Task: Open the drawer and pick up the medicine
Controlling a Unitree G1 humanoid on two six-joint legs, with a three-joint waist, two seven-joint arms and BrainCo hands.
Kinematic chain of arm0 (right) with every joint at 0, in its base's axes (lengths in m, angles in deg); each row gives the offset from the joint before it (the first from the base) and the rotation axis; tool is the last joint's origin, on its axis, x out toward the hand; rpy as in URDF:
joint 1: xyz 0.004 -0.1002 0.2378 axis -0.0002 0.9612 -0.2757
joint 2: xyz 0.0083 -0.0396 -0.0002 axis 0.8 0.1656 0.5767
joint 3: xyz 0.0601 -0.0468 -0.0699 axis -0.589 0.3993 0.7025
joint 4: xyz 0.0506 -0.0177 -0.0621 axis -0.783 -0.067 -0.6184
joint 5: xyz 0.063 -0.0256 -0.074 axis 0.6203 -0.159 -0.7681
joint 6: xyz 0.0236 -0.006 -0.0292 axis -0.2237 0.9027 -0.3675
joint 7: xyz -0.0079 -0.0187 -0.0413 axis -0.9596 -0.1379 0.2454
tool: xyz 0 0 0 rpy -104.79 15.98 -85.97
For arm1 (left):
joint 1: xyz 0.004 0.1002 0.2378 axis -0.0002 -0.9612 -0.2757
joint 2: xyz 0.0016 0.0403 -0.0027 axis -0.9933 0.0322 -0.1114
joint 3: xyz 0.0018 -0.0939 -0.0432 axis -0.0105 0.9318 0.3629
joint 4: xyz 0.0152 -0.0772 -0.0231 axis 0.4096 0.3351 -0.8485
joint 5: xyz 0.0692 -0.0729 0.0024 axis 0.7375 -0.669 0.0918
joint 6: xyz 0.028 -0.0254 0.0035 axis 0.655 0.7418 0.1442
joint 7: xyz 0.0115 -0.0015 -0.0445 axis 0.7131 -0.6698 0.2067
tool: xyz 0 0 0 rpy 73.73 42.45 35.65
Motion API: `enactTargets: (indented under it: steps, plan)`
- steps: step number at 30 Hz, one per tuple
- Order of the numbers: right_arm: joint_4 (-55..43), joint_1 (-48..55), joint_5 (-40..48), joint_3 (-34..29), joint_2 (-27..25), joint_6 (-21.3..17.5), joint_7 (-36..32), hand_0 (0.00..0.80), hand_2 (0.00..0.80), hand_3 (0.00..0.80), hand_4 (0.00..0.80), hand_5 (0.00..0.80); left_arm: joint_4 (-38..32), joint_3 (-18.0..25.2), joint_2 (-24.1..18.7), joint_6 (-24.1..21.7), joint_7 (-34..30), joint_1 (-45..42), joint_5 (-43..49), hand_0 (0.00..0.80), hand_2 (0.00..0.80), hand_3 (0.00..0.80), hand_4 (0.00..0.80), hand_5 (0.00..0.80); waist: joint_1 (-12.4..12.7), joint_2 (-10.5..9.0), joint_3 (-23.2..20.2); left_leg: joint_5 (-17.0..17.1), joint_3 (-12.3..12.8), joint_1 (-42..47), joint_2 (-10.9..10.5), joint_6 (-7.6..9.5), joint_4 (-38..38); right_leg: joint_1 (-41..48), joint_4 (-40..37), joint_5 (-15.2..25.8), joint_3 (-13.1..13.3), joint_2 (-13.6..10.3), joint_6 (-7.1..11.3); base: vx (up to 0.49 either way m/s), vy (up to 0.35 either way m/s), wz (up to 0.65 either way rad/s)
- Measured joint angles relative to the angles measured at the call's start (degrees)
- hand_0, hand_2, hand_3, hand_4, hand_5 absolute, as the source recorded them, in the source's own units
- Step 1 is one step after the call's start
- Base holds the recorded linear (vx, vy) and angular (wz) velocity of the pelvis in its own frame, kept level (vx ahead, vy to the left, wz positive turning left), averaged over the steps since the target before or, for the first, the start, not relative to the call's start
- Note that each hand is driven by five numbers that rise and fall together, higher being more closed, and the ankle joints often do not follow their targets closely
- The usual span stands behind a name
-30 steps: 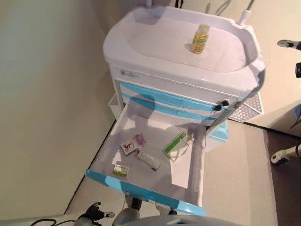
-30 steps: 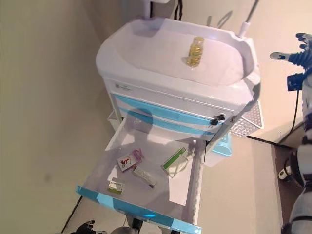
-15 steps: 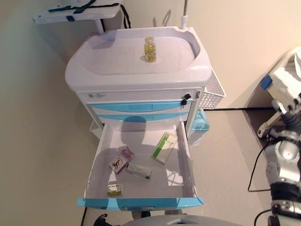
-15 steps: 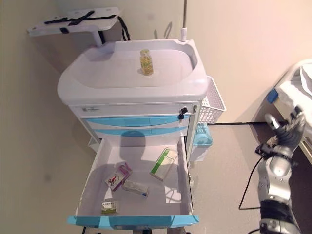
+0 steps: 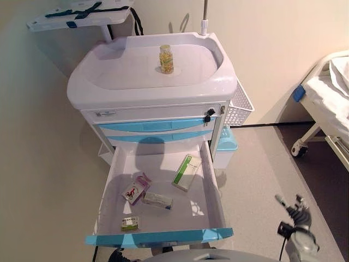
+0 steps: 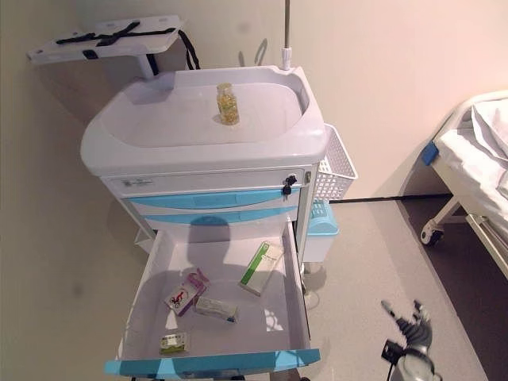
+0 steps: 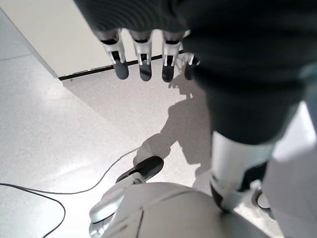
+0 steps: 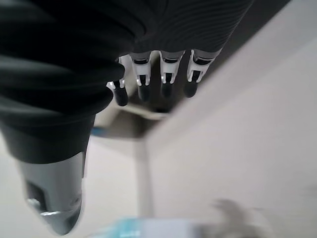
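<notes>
The white and blue cart (image 5: 152,87) has its bottom drawer (image 5: 161,236) pulled out. In the drawer lie a green and white box (image 5: 186,172), a pink box (image 5: 135,190), a white box (image 5: 158,200) and a small green box (image 5: 130,222). A bottle of yellow capsules (image 5: 166,58) stands on the cart's top. My right hand (image 5: 296,210) is low at the right of the drawer, over the floor, open and empty. My left hand (image 7: 143,54) shows at the bottom edge of the left eye view, fingers straight, above the floor.
A white wire basket (image 5: 240,106) hangs on the cart's right side, with a blue bin (image 5: 226,144) below it. A bed (image 5: 332,82) on wheels stands at the right. A tray stand (image 5: 76,13) is behind the cart. A wall runs along the left.
The camera has swung, so the whole picture has shifted. My right hand has dropped from mid-height at the right edge to the lower right. The drawer stays open.
</notes>
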Motion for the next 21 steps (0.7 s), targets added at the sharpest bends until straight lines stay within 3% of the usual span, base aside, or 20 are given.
enactTargets:
  steps: [8,13,21]
  plan:
    - [9.65,-0.45,-5.67,7.76,-0.69,1.61,-3.65,0.000,0.000,0.000,0.000,0.000,-0.13,-0.44,-0.41,-0.26,0.45,-0.06,-0.01,0.000,0.000,0.000,0.000,0.000,0.18,-0.60,0.85,0.03,-0.03,0.55,0.23,-0.02,0.27,-0.29,1.79,-0.89,-0.03,0.18,-0.13,-0.016,-0.006,0.00]
    - [15.45,-2.46,-9.59,10.73,-1.81,2.62,-4.00,0.000,0.000,0.000,0.000,0.000,-1.06,-2.84,-1.68,-0.39,0.47,0.24,0.13,0.000,0.000,0.000,0.000,0.000,0.24,-0.16,3.88,0.35,-0.20,-0.82,0.29,0.13,0.79,-3.49,6.07,-2.74,-0.04,0.27,-0.11,-0.103,-0.010,0.01]
    - [18.12,-12.39,-11.30,13.74,-3.69,3.69,-3.84,0.000,0.000,0.000,0.000,0.000,-7.95,-8.58,-5.67,-1.43,1.11,7.34,2.09,0.000,0.000,0.000,0.000,0.000,0.66,-0.37,15.58,0.24,-2.44,-14.22,-0.29,-0.01,10.76,-18.40,22.68,-7.49,-1.66,-1.43,-1.40,-0.185,-0.030,0.19]
